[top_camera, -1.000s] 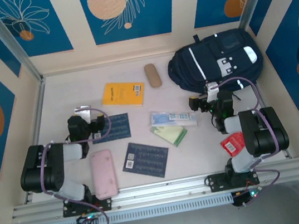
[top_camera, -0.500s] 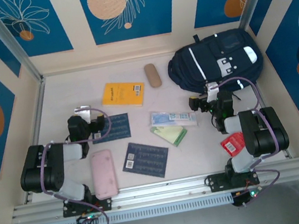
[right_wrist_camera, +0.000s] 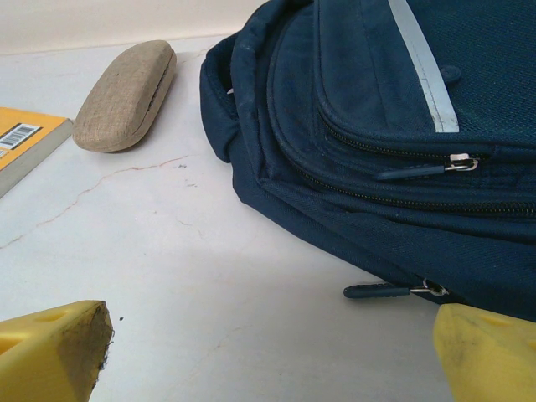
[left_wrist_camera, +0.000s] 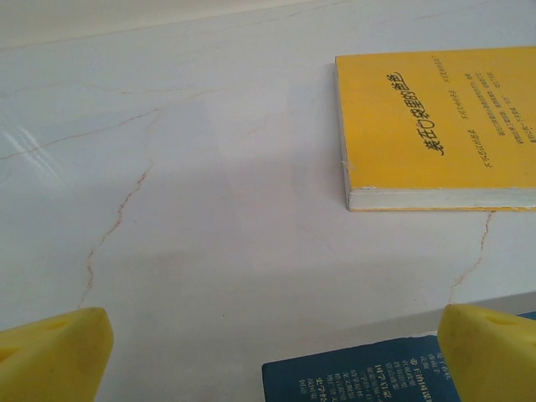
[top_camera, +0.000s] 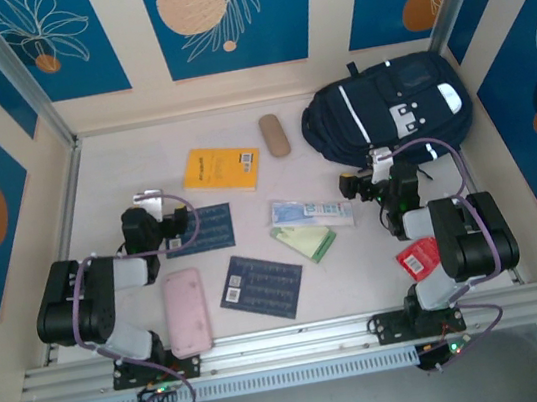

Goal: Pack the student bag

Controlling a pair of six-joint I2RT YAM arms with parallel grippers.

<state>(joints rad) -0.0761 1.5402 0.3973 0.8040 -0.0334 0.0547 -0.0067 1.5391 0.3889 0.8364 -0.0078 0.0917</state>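
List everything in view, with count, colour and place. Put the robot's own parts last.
student bag: 1, dark navy with white stripes, far right corner of the table, zips closed where they show
book: 1, yellow, far centre-left
case: 1, beige fabric, between the book and the bag
booklets: 2, dark blue, one beside the left arm, one near centre
pouch: 1, pink, near edge by the left arm's base
packet: 1, white and blue, centre
flat item: 1, pale green, just nearer than the packet
red item: 1, near right, partly hidden by the right arm
table: 1, pale, marbled
left gripper: 1, yellow fingers, open, facing the book
right gripper: 1, yellow fingers, open, facing the bag
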